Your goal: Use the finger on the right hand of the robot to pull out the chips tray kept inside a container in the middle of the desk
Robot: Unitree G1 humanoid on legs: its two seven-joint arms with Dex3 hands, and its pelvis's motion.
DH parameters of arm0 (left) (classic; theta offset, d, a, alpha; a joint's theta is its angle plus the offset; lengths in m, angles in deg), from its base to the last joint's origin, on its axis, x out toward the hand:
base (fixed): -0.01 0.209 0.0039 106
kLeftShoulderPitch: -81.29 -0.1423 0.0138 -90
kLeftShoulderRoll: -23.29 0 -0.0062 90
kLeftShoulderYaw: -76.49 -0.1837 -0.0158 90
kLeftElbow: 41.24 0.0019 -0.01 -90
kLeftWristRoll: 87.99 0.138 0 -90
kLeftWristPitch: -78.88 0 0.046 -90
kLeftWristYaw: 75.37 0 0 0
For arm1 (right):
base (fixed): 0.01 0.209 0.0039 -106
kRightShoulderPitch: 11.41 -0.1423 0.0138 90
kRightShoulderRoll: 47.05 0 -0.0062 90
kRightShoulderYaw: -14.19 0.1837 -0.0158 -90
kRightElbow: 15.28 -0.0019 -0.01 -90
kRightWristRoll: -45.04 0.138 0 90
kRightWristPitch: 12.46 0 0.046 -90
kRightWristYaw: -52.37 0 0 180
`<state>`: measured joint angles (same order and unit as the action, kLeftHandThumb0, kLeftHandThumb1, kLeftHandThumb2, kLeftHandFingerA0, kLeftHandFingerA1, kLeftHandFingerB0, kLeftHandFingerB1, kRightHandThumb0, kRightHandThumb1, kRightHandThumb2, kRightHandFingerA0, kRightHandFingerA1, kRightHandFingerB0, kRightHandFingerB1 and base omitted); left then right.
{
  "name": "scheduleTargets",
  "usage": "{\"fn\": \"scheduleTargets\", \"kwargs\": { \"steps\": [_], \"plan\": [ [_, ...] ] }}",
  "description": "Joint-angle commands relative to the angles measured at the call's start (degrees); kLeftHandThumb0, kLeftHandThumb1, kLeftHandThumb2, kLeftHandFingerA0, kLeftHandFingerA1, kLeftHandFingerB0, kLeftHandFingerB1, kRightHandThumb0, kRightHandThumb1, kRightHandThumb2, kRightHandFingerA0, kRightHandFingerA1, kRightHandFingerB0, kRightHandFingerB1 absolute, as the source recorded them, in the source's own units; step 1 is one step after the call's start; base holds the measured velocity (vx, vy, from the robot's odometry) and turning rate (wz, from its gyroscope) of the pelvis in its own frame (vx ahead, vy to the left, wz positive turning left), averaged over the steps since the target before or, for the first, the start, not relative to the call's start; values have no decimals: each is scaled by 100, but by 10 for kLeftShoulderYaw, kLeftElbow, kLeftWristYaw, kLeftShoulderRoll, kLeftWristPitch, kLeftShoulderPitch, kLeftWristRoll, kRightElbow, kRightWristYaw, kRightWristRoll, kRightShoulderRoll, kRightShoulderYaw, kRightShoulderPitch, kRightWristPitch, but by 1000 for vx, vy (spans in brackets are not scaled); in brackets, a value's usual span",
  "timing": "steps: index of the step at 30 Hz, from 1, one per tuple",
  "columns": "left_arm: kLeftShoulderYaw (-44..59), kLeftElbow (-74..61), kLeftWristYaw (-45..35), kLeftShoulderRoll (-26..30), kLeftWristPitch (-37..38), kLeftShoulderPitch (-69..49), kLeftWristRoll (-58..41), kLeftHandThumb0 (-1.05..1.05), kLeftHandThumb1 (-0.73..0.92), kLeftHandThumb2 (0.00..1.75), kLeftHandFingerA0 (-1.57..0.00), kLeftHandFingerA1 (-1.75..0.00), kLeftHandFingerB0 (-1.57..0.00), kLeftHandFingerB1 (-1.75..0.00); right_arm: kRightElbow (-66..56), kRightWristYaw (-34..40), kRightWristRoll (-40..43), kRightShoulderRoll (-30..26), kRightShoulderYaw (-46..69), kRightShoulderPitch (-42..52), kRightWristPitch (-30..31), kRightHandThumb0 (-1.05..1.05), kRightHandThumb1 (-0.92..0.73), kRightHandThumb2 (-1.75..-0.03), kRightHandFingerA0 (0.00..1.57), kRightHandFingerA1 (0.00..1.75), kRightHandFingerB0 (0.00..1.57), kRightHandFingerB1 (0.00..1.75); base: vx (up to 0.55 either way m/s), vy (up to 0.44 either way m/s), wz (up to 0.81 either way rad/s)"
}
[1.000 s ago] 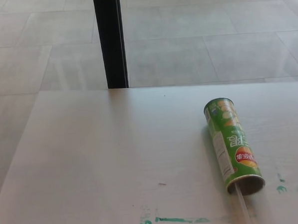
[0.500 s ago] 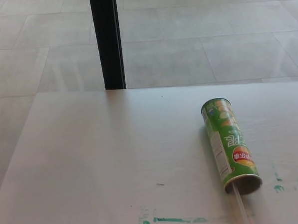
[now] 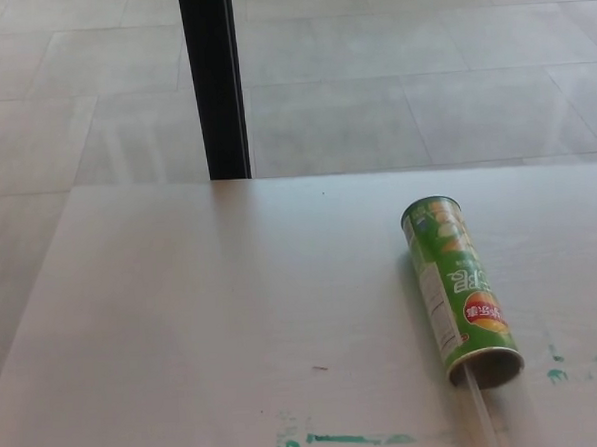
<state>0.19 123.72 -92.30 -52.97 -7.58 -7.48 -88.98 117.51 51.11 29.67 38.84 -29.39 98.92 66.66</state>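
A green chips can [image 3: 456, 288] lies on its side on the pale desk [image 3: 233, 317], right of centre, with its open mouth [image 3: 487, 367] facing the near edge. A thin clear strip of the tray [image 3: 480, 409] sticks out of the mouth toward the front edge of the desk. The rest of the tray is hidden inside the can. Neither of my hands shows in the head view.
A black vertical post [image 3: 214, 83] stands behind the desk's far edge, left of centre. Green paint marks [image 3: 340, 441] streak the desk near the front edge and at the right [image 3: 559, 374]. Grey tiled floor [image 3: 421, 77] lies beyond.
The whole picture has shifted slightly left, so the camera moved. The can and tray strip lie as before.
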Motion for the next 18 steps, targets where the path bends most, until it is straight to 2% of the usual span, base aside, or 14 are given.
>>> {"fn": "scheduleTargets", "kwargs": {
  "steps": [1, 2, 3, 4, 5, 6, 11, 12, 13, 14, 15, 16, 17, 18],
  "plan": [
    [3, 2, 1, 10, -2, -3, -2, -59, 69, 61, -51, -59, -59, -53, 67, 38, 43, -11, -40, -9, -17, -23, -63, -58, 67, 72, 33, 40, 0, 0, 0],
    [4, 2, -1, 11, -1, -4, -3, -59, 68, 61, -48, -59, -58, -52, 72, 38, 43, -12, -52, -4, -23, -23, -61, -58, 51, 52, 36, 39, 0, 0, 0],
    [5, 2, -5, 12, 0, -7, -4, -59, 68, 61, -48, -59, -58, -52, 76, 36, 39, -12, -65, 5, -30, -23, -61, -58, 51, 52, 36, 39, 0, 0, 0],
    [7, 2, -9, 12, -3, -6, -6, -58, 69, 61, -45, -58, -55, -51, 86, 16, 69, -10, -60, 0, -39, -18, -63, -58, 59, 68, 33, 40, 0, 0, 0],
    [7, 2, 0, 11, -2, -9, -5, -57, 68, 60, -47, -57, -58, -52, 88, 23, 59, -17, -76, 4, -41, -22, -63, -59, 54, 56, 34, 40, 0, 0, 0],
    [4, 2, -1, 11, 3, -10, -1, -57, 71, 61, -46, -56, -61, -56, 91, 16, 66, -18, -79, 4, -44, -20, -62, -58, 67, 67, 32, 41, 0, 0, 0],
    [4, -1, -2, 8, 11, -13, -3, -57, 70, 61, -46, -57, -57, -53, 91, -7, 101, -23, -99, 6, -53, -21, -63, -58, 70, 72, 33, 41, 0, 0, 0],
    [3, -1, -2, 9, 10, -7, -2, -58, 70, 61, -45, -57, -58, -54, 85, -3, 105, -21, -103, 5, -58, -15, -44, -93, 66, 77, 24, 56, 0, 0, 0],
    [4, -4, -17, 12, 15, -10, -5, -59, 55, 95, -38, -63, -52, -65, 83, -6, 108, -23, -107, 5, -46, -21, -64, -58, 69, 72, 33, 41, 0, 0, 0],
    [10, -2, -13, 11, 4, -7, -11, -58, 69, 61, -45, -59, -62, -70, 85, -9, 107, -27, -114, 6, -46, -22, -64, -58, 72, 70, 31, 40, 0, 0, 0],
    [11, -2, -13, 11, 3, -7, -11, -58, 69, 61, -45, -59, -62, -70, 86, -9, 110, -29, -118, 6, -46, -22, -64, -58, 72, 70, 31, 40, 0, 0, 0],
    [7, -2, -6, 11, 5, -9, -4, -58, 69, 60, -47, -59, -60, -64, 79, -65, 188, -11, -77, 1, -30, -14, -66, -60, 65, 86, 26, 44, 0, 0, 0],
    [7, -2, -6, 11, 5, -9, -4, -58, 69, 60, -47, -59, -60, -64, 79, -66, 189, -12, -78, 1, -30, -14, -66, -60, 65, 86, 26, 44, 0, 0, 0],
    [-2, -3, 0, 11, 3, -7, 4, -58, 70, 61, -50, -60, -59, -60, 97, -49, 171, -20, -88, -5, -33, -13, -46, -94, 68, 80, 19, 54, 0, 0, 0]
  ]
}}
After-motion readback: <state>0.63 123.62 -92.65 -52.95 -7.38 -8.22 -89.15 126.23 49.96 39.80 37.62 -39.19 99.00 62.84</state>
